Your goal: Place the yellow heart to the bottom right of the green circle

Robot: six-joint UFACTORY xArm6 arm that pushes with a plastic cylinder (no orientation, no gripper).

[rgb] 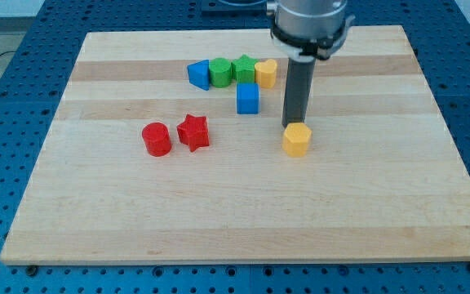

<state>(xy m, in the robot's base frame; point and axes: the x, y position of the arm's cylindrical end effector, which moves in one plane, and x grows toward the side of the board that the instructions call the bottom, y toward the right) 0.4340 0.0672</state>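
Blocks sit on our pale wooden board (96, 212). Our tip (294, 125) has no fingers and holds nothing; it touches the top edge of one yellow block (297, 140) right of the middle. The other yellow block is the yellow heart; it ends the top row. The green circle (219, 73) lies up and left of our tip. All look smooth, hard and chunky.
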